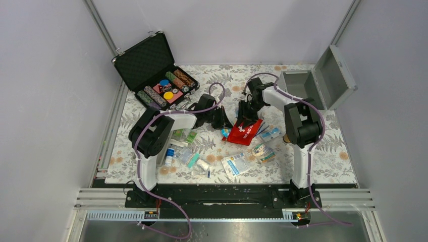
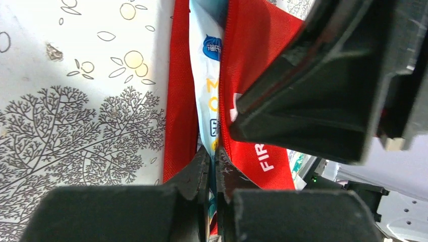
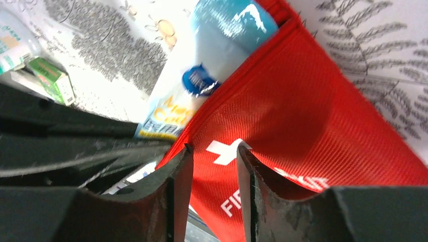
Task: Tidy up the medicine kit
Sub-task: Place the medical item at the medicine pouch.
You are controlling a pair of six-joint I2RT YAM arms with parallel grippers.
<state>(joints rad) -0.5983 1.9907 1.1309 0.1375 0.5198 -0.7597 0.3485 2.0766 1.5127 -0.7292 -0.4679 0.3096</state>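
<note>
The left gripper (image 2: 211, 169) is clenched on a blue-and-white packet (image 3: 202, 85) poking out of the red pouch's mouth. The right gripper (image 3: 214, 151) is released, its jaws apart astride the pouch's white cross and holding nothing. The metal box (image 1: 298, 83), lid up, stands well beyond both grippers, off to the right one's outer side. I judge that closing the right jaws here may catch only slack cloth and miss the packet. A pull could then drag the packet from the left pinch or crumple it.
</note>
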